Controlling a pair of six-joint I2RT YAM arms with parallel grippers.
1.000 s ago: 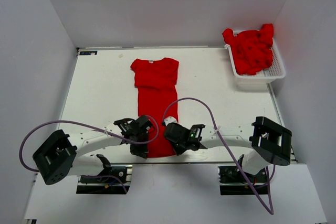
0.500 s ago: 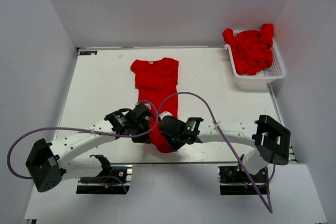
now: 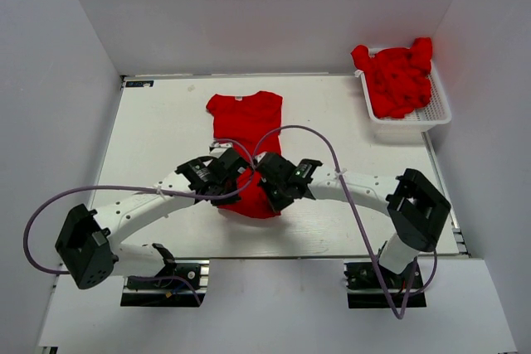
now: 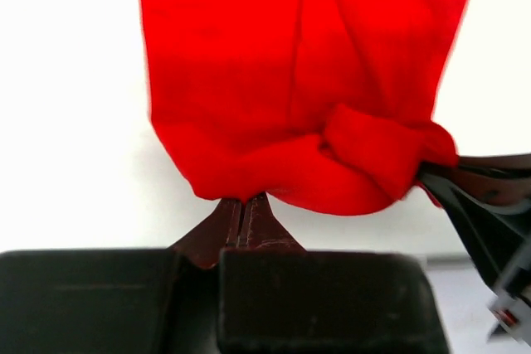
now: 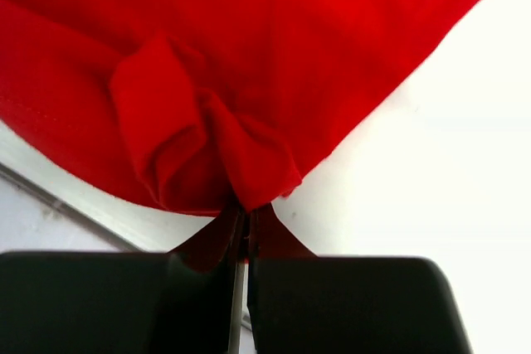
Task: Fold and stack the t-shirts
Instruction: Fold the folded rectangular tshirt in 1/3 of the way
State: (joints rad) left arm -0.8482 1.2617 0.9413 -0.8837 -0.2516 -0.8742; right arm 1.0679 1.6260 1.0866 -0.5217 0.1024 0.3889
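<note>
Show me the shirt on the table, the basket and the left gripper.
t-shirt [image 3: 245, 118]: top view, chest area.
basket [image 3: 402, 132]: top view, near wall.
left gripper [image 4: 243, 209]: left wrist view, closed fingertips.

The white surface fills the middle of the top view, closed in by plain pale walls at the back and on both sides. A white slotted plastic basket stands at its far right corner, close to the right wall. A small dark strip lies at the far left corner.
</note>
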